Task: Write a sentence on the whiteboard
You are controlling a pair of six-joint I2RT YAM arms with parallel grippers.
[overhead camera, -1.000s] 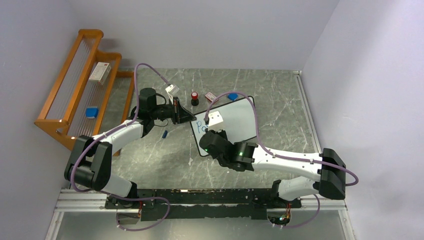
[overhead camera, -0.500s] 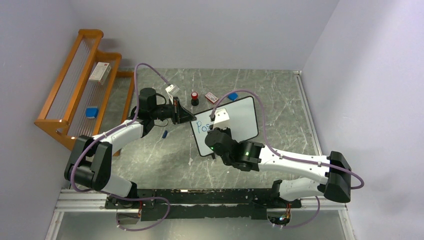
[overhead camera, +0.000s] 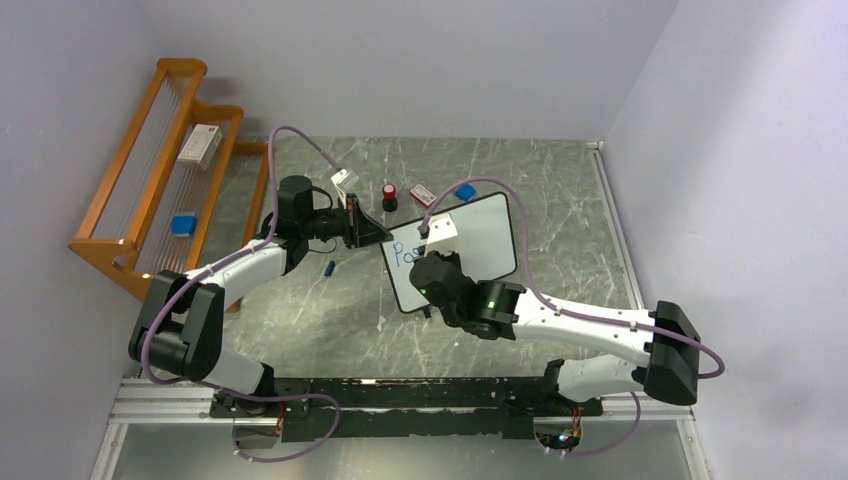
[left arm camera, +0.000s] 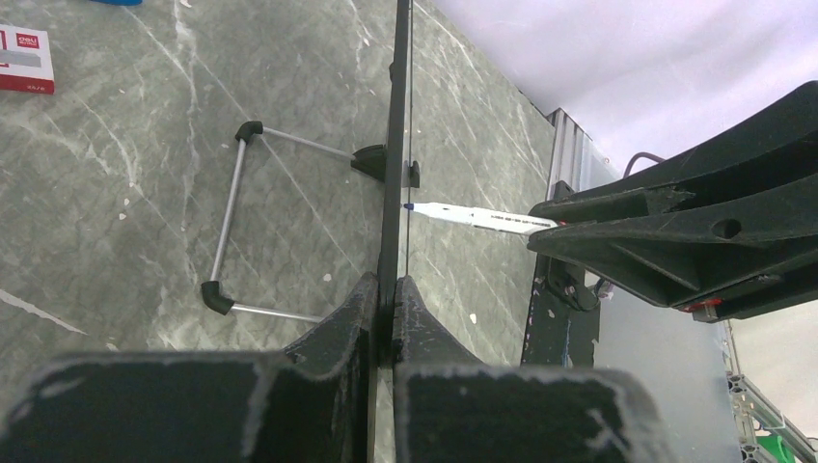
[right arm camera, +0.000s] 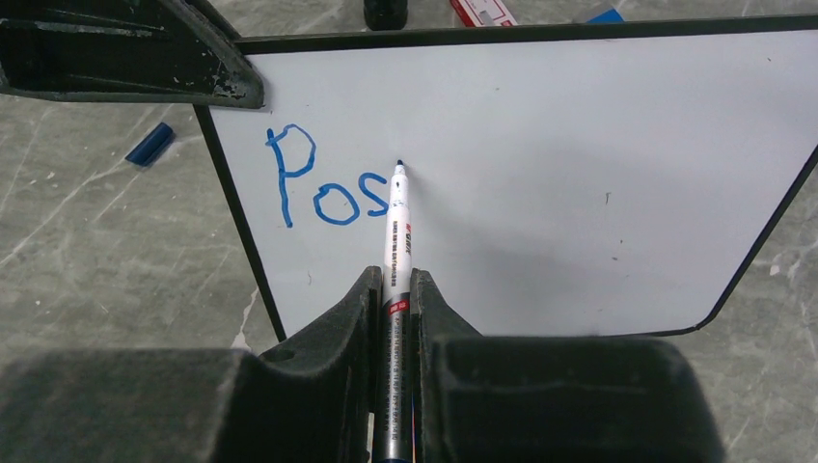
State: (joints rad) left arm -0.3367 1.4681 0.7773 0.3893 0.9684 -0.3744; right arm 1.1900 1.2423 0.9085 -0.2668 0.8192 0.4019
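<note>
A marker pen (right arm camera: pixel 396 227) pinched in right tool (right arm camera: pixel 394 282) aims 12 o'clock; left tool (left arm camera: pixel 384 289) clamps whiteboard (right arm camera: pixel 579 174) edge, blank toward 3 o'clock.

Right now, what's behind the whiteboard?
A grey wire stand with black corners sticks out behind the whiteboard. Farther back lie a red-and-white box and a blue piece. In the top view the board hides that stand.

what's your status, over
Left tool shut on board edge. Right tool shut on marker, tip at board beside "Pos". Board face partly covered.
</note>
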